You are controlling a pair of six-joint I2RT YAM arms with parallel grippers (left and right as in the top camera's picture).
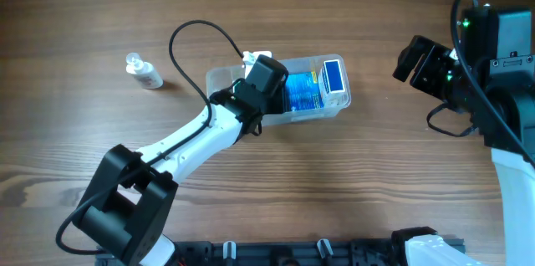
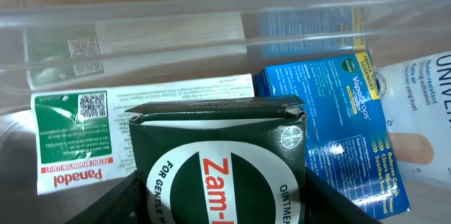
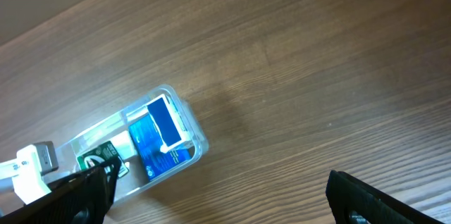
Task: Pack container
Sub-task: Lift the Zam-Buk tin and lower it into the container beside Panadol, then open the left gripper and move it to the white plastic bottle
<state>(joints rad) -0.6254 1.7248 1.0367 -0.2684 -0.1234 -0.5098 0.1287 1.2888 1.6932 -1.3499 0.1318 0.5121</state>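
Note:
The clear plastic container [image 1: 334, 58] lies mid-table and holds a blue box [image 1: 311, 92] and other packets. My left gripper [image 1: 261, 82] reaches into its left half, letting go of a dark green Zam-Buk box [image 2: 218, 160] over a green and white Panadol packet [image 2: 77, 139]. Next to it are a blue Vapodrops box [image 2: 338, 118] and a white plaster packet [image 2: 423, 125]. My right gripper [image 1: 422, 63] hovers open and empty at the right, away from the container [image 3: 194, 139].
A small white bottle [image 1: 144, 71] with a clear cap lies on the wooden table [image 1: 376, 182] left of the container. A black cable [image 1: 188, 36] loops behind the left arm. The arm bases stand at the front edge.

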